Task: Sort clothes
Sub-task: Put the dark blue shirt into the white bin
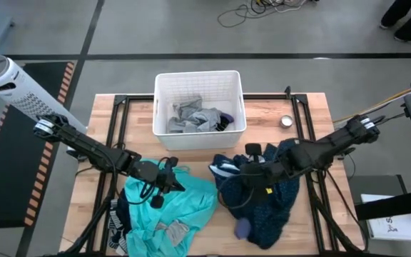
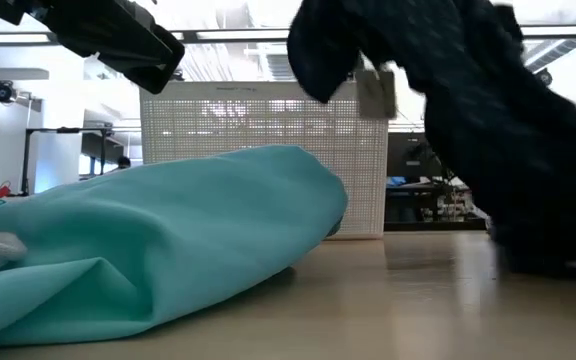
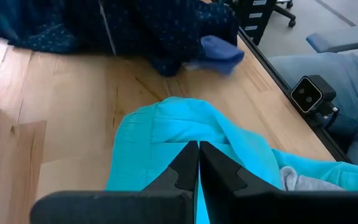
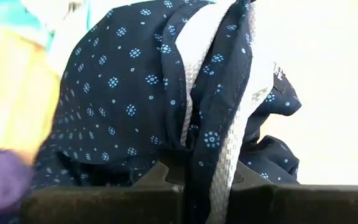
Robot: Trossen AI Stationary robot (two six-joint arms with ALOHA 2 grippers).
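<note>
Dark blue dotted soft fabric garment [image 4: 129, 93] hangs pinched in the right gripper [image 4: 194, 171]; left gripper [image 3: 198, 163], fingers pressed together, hovers over turquoise cloth [image 3: 166, 134].

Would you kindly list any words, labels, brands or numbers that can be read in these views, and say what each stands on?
No text can be read in any view.
Paper sheet beside the table's right edge: dark print, too small to read.
Label inside the dotted garment held by the right gripper: marks too blurred to read.
White bin: no lettering visible.
</note>
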